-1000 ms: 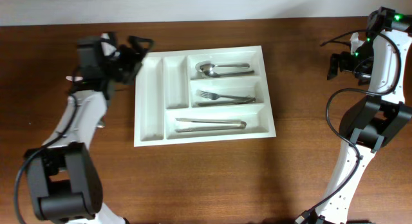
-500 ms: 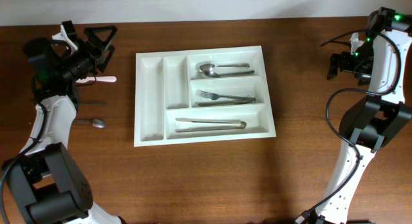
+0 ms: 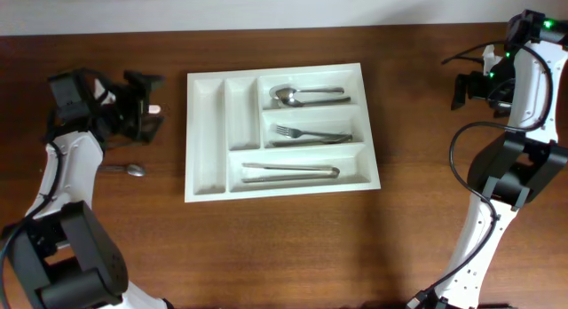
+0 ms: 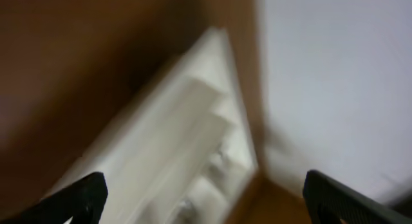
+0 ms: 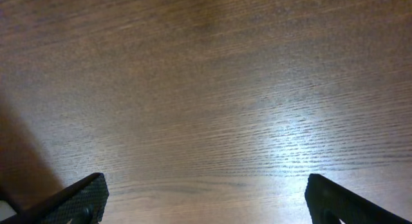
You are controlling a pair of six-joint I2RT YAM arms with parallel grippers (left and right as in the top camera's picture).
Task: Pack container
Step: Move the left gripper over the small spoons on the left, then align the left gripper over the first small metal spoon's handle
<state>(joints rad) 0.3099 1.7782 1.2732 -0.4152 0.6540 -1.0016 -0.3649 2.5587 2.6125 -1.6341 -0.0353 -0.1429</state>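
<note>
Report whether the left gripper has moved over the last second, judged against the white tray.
Yes. In the overhead view the left gripper has drawn back leftward from the tray's top-left corner. It now sits apart from the tray's left edge, open.

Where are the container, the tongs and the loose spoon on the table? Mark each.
container [image 3: 206,136]: overhead view, bare floor of its leftmost compartment.
tongs [image 3: 290,171]: overhead view, middle of the arms.
loose spoon [image 3: 135,170]: overhead view, its bowl.

Seemingly the left pincer [image 3: 146,103] and right pincer [image 5: 206,195] gape.
</note>
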